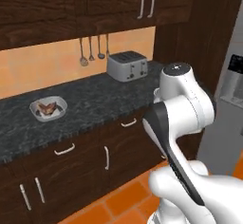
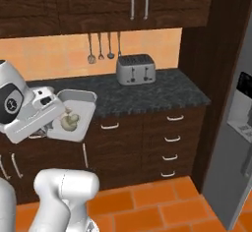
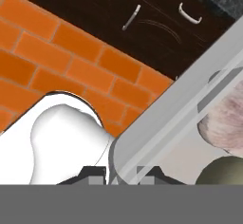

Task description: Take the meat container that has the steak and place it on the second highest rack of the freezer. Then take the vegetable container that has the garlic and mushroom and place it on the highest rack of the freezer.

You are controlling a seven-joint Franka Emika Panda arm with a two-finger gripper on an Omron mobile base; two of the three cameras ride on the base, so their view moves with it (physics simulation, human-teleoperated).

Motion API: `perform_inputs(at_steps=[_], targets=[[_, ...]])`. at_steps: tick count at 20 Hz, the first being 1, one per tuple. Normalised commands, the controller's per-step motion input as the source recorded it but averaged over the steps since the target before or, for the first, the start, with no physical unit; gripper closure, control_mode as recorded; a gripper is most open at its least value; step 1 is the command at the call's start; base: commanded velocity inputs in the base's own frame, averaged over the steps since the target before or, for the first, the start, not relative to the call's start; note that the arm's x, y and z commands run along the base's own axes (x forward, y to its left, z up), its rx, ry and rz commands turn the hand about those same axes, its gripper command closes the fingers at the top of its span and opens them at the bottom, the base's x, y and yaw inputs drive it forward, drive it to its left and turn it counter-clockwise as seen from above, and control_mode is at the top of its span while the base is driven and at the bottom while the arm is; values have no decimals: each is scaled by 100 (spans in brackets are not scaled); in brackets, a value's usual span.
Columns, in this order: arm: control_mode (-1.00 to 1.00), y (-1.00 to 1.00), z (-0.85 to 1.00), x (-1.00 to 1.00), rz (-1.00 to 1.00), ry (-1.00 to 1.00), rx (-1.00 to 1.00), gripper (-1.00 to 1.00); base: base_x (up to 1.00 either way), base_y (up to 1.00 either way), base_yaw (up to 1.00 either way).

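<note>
Clamping the rim of a pale grey rectangular vegetable container (image 2: 74, 115), the two-finger gripper (image 3: 121, 171) holds it tilted in the air left of the silver toaster (image 2: 136, 69), garlic and mushroom (image 2: 70, 122) inside. Left of that toaster in the left base view, the steak (image 1: 47, 107) sits in a white meat container (image 1: 48, 109) on the dark speckled counter (image 1: 95, 99).

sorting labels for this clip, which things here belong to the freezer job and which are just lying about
Part of the job:
- vegetable container, tilted, held in the gripper
- garlic and mushroom inside it
- meat container with the steak, on the counter
- freezer, at the right

Just lying about:
- toaster
- hanging utensils
- cabinets
</note>
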Motion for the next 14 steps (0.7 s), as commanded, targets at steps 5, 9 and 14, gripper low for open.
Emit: perform_inputs(at_steps=[5, 9, 14], targets=[[100, 0, 0, 0, 0, 0, 0, 100, -89, -38, -40], [100, 0, 0, 0, 0, 0, 0, 100, -58, -88, -36], [100, 0, 0, 0, 0, 0, 0, 100, 0, -90, -43]])
